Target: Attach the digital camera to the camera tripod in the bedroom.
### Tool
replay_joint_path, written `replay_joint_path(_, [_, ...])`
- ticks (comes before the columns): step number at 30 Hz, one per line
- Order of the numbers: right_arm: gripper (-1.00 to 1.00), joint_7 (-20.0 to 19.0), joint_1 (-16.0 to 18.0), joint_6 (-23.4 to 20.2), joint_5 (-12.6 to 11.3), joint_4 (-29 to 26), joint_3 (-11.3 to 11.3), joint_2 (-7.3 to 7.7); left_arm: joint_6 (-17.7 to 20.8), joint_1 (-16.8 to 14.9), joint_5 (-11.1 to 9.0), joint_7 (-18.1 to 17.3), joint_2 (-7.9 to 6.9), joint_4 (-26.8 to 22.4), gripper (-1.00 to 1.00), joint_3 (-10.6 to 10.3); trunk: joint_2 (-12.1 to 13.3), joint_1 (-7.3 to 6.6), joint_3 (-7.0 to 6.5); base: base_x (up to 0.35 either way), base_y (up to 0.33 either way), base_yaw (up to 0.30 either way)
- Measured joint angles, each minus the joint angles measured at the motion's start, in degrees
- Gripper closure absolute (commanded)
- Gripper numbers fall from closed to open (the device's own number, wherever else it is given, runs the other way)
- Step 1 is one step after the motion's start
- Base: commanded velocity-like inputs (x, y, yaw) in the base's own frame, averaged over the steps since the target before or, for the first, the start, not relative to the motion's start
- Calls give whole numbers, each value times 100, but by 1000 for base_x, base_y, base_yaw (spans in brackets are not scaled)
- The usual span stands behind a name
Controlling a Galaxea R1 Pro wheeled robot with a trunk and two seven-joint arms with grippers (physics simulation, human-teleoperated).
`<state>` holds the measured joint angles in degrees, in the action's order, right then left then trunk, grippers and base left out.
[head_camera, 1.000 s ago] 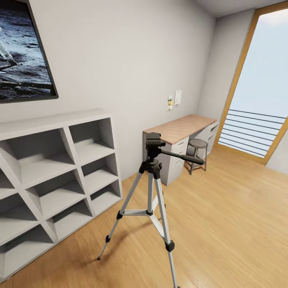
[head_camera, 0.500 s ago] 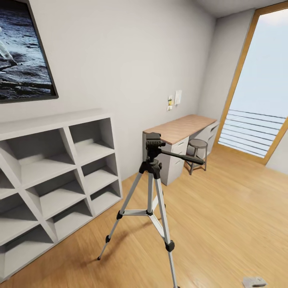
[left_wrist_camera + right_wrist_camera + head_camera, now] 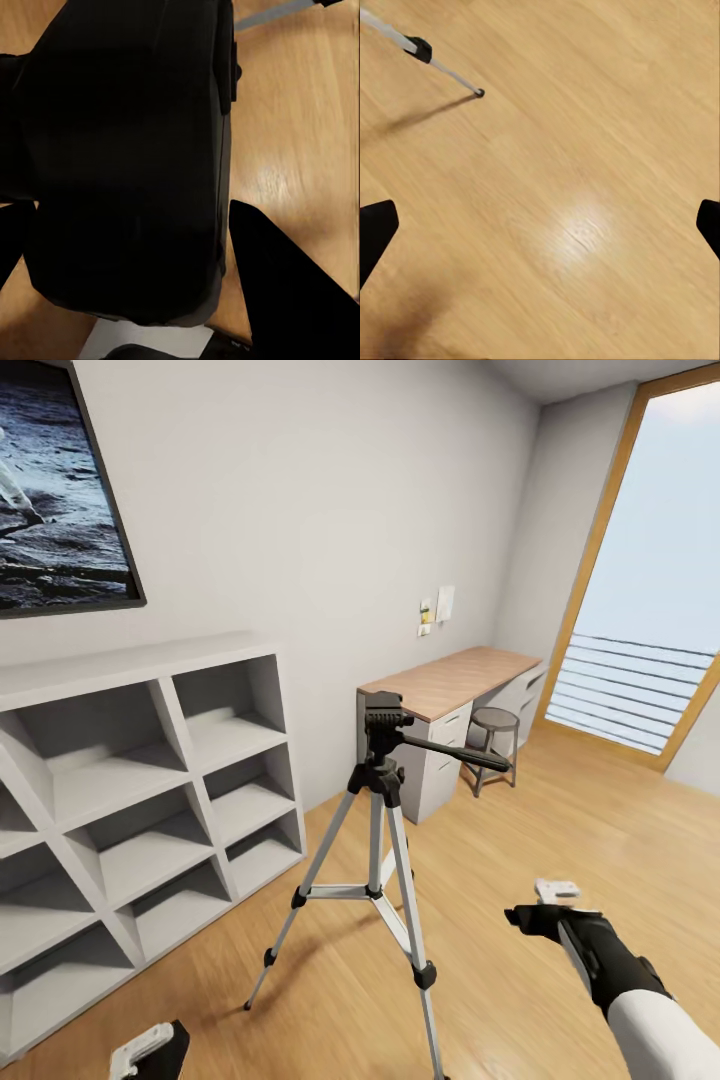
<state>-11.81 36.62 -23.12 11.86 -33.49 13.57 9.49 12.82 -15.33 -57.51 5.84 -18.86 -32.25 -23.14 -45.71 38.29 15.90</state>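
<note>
The camera tripod (image 3: 383,790) stands on the plank floor in the middle of the bedroom, its silver legs spread and its black head (image 3: 385,718) bare, with the handle pointing right. A chunky black body, the digital camera (image 3: 127,150), sits between the fingers of my left gripper (image 3: 142,255), which is shut on it. In the head view that left gripper (image 3: 150,1052) shows low at the left, well below the tripod head. My right gripper (image 3: 540,905) hovers open to the right of the tripod. In the right wrist view the right gripper (image 3: 540,225) has only floor between its fingers, with a tripod foot (image 3: 478,92) beyond.
A white cube shelf (image 3: 130,800) lines the left wall under a framed picture (image 3: 55,490). A wood-topped desk (image 3: 450,685) with a stool (image 3: 493,740) stands behind the tripod. A tall window (image 3: 650,590) is at the right. Open floor lies to the right.
Both arms have risen into the head view: the right one from the lower right edge to beside the tripod, the left one at the lower left. The tripod has not moved.
</note>
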Motion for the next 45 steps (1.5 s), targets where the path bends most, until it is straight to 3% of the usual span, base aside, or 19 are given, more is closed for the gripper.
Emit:
replay_joint_path(1, [-100,-28,271,-99,-117,-8,-2,-104,155,-3,-17,49,-83,-162,100,-1,0,0,0,0,0,0])
replay_joint_path(4, [-100,-194,521,-255,-165,-22,-2,-194,332,-6,-34,119,-111,-245,100,-2,0,0,1,0,0,0])
replay_joint_path(6, [-100,-527,622,-341,-184,-101,-10,-285,377,-7,-37,156,-98,-277,100,-2,0,0,1,0,0,0])
replay_joint_path(8, [-100,-1199,684,-394,-165,-283,-37,-412,368,-8,-25,179,-40,-278,100,-9,0,0,1,0,0,0])
replay_joint_path(9, [-100,-1873,709,-411,-98,-410,-209,-502,260,-6,-30,186,76,-220,100,-15,0,0,1,0,0,0])
replay_joint_path(13, [-100,-2557,726,-389,24,-601,-800,-552,-30,-8,-57,198,280,-130,100,-11,0,0,1,0,0,0])
replay_joint_path(20, [-100,-2759,728,-416,9,-575,-967,-497,-141,-9,-52,199,482,54,100,19,0,0,2,0,0,0])
replay_joint_path(39, [-100,-2836,729,-401,32,-370,-1007,-471,-79,-10,-60,192,505,391,100,-13,0,0,2,0,0,0])
replay_joint_path(45, [-100,-3239,729,-364,69,-370,-1012,-462,-78,-10,-48,191,505,388,100,-23,0,0,2,0,0,0])
